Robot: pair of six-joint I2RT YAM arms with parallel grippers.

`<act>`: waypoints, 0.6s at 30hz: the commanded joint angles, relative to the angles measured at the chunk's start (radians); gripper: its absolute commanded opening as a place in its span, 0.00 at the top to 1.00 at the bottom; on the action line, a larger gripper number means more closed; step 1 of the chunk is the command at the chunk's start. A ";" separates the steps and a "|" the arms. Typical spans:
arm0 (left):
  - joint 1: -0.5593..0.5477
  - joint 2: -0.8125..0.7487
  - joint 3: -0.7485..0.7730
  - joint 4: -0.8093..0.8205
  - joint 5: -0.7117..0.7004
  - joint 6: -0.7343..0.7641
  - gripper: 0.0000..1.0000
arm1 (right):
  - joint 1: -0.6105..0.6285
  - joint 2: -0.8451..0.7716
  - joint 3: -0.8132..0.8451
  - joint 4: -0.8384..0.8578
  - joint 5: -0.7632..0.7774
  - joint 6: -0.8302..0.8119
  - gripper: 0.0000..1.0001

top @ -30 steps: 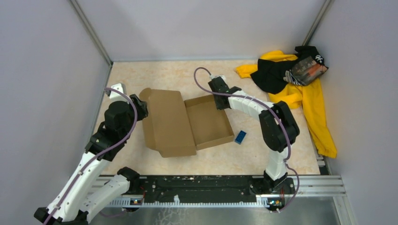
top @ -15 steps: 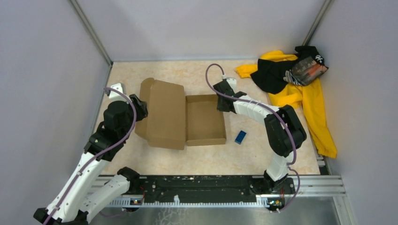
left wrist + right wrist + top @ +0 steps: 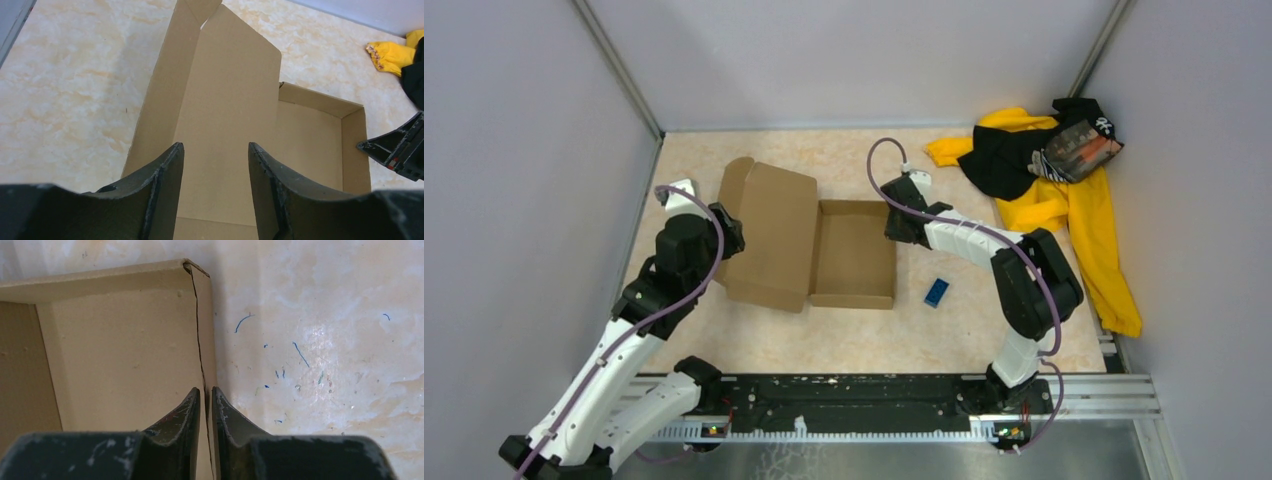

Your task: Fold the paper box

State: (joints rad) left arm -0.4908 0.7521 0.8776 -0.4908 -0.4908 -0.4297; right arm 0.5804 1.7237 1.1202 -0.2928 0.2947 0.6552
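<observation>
The paper box (image 3: 854,255) is plain brown cardboard, a shallow open tray with a wide lid flap (image 3: 769,235) raised at a slant on its left side. My right gripper (image 3: 894,225) sits at the tray's far right corner. In the right wrist view its fingers (image 3: 206,389) stand almost together, one on each side of the tray's right wall (image 3: 202,330). My left gripper (image 3: 724,228) is at the lid flap's left edge. In the left wrist view it (image 3: 215,145) is open above the flap (image 3: 230,90) with nothing between its fingers.
A small blue block (image 3: 937,291) lies on the table just right of the tray. A yellow-and-black cloth pile (image 3: 1044,170) fills the back right corner. Grey walls close in the left, back and right sides. The arms' base rail (image 3: 854,400) runs along the near edge.
The box has slid left and turned square to the table, with my right gripper staying at its wall. The left gripper has shifted slightly toward the flap.
</observation>
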 commanded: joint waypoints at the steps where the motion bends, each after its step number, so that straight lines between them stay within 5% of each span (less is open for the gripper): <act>1: 0.004 0.004 -0.014 0.034 -0.027 0.004 0.42 | 0.010 -0.026 0.053 0.014 -0.006 -0.041 0.83; 4: 0.004 0.003 -0.011 0.033 -0.031 0.005 0.41 | 0.009 -0.039 0.050 0.025 -0.011 -0.057 0.75; 18: 0.003 -0.007 -0.022 0.035 -0.053 -0.004 0.40 | 0.010 -0.029 0.084 0.021 -0.019 -0.114 0.73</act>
State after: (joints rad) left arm -0.4908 0.7570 0.8661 -0.4858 -0.5117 -0.4305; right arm 0.5804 1.7233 1.1671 -0.2974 0.2779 0.5610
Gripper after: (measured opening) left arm 0.595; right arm 0.266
